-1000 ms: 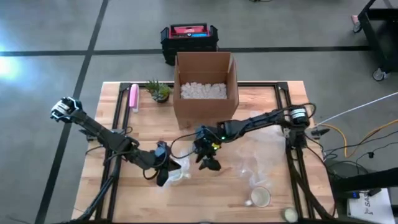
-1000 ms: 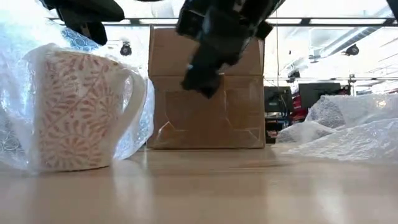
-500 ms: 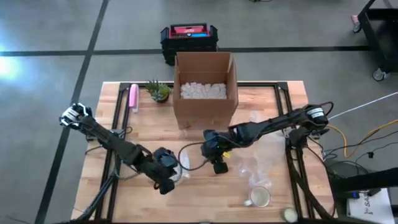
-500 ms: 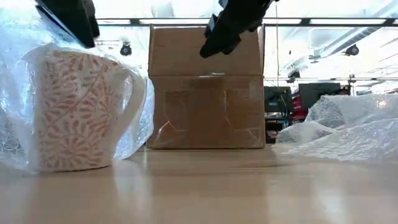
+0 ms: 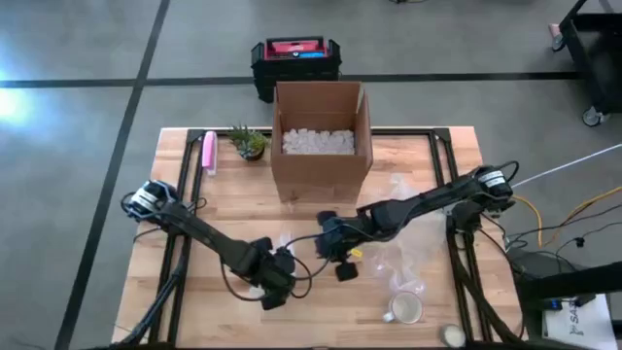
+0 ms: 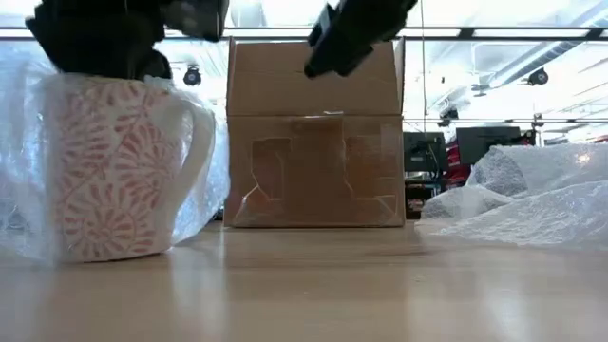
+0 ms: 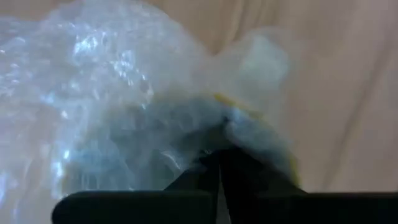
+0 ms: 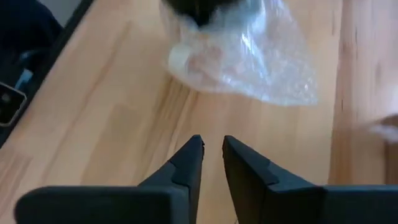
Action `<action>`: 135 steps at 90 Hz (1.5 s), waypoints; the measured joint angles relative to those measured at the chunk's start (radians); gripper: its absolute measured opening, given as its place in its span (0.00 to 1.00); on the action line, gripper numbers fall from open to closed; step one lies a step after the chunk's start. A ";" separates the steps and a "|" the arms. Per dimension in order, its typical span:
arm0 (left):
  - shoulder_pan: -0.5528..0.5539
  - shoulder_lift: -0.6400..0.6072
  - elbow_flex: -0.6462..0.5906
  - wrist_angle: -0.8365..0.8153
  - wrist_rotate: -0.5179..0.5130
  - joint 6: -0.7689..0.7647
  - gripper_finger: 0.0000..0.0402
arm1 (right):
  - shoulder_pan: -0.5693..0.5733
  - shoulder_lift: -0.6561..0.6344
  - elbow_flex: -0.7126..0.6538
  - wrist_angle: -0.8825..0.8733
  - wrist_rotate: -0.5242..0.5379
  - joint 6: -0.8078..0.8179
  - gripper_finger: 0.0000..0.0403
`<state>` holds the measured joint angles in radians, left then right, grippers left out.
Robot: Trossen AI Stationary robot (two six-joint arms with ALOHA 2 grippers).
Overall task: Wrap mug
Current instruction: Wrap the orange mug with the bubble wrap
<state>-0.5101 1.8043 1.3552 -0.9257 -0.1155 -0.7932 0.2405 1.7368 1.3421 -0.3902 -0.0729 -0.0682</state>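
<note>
On the wooden counter [image 5: 437, 301], the biggest thing in play is the open cardboard box [image 5: 321, 136] standing toward the far side, white packing bits showing inside it. Off to the right of centre there's a loose spread of clear bubble wrap [image 5: 403, 243], and a plain white mug [image 5: 404, 308] sits near the counter's front edge just beyond it. Now to the action: the patterned mug [image 6: 119, 166], white with a red leafy print, stands upright at front-left of centre, handle out to the side in the low view, with its own sheet of bubble wrap [image 6: 19, 142] bunched around and behind it. The left tool [image 5: 275, 283] is right down over that mug, dark bulk sitting on top of it in the low view; its wrist camera shows the two fingers pressed together with wrap crumpled just ahead of them, though whether they actually pinch the film I cannot tell. The right tool [image 5: 342, 264] hangs above the bare counter just beside the bundle, apart from it, fingers nearly together with a thin gap and nothing between them. A small potted plant [image 5: 249, 142] and a pink object [image 5: 208, 152] rest at the far-left corner.
</note>
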 joint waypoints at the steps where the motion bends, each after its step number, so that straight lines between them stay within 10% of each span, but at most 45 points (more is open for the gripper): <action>1: 0.001 0.000 0.000 0.000 0.000 0.003 0.00 | 0.000 0.001 -0.001 0.008 0.000 -0.002 0.10; 72: 0.028 -0.074 -0.136 0.272 0.032 0.134 0.00 | -0.018 0.169 -0.027 0.300 0.160 -0.065 0.05; 135: 0.044 -0.100 -0.213 0.388 0.029 0.130 0.00 | 0.023 0.241 0.022 0.481 0.046 -0.044 0.05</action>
<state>-0.4657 1.7046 1.1421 -0.5376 -0.0861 -0.6632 0.2638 1.9777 1.3643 0.0911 -0.0267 -0.1126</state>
